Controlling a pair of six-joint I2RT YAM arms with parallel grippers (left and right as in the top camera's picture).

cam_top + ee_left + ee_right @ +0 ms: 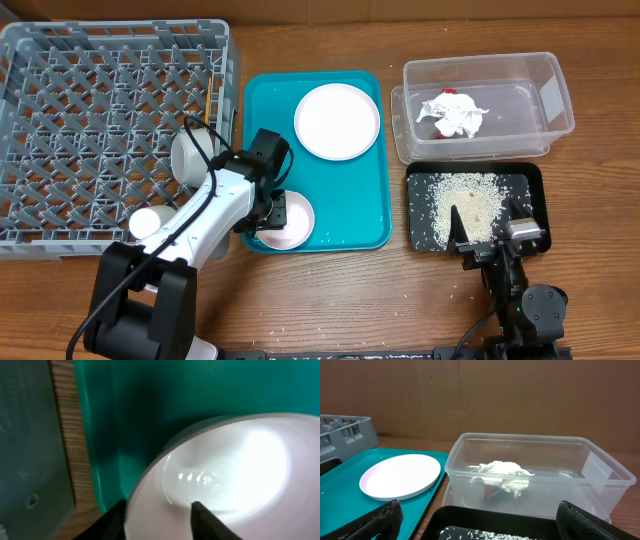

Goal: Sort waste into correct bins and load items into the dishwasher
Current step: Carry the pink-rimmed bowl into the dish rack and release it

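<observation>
My left gripper is open astride the rim of the small pink bowl, one finger outside and one inside. The bowl sits at the front of the teal tray. The white plate lies at the tray's back. White cups stand in the grey dish rack. Something thin and wooden shows at the rack's right wall. White tissue and the red wrapper lie in the clear tub. Rice covers the black tray. My right gripper is open and empty over that tray's near edge.
The teal tray's left rim lies close to the rack's right wall. The wooden table in front of the trays is clear of rice.
</observation>
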